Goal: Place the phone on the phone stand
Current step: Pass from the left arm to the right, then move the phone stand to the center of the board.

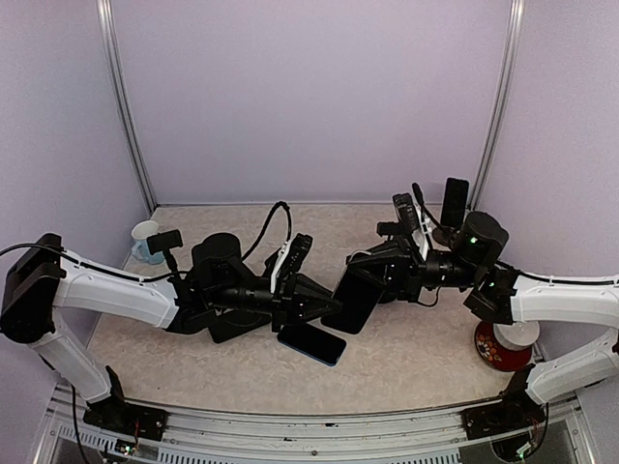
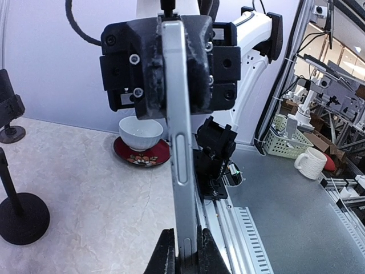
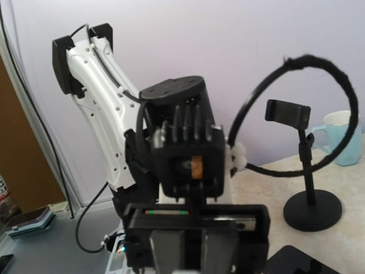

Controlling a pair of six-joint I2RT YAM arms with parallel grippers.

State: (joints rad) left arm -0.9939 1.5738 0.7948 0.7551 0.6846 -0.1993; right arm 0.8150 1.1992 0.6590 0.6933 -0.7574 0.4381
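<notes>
Evidently this is a handover. From above, the phone [image 1: 360, 298] hangs tilted in mid-air between my two arms, well apart from the stand [image 1: 455, 201] at the far right; I judge my right arm is taking it because that arm is nearer the stand. My left wrist view shows it edge-on, with my left pincer [image 2: 185, 252] clenched on its near end and my right pincer [image 2: 174, 74] clamped round the far end. From the right wrist, its edge seems to lie across my fingers, though they are mostly cut off.
</notes>
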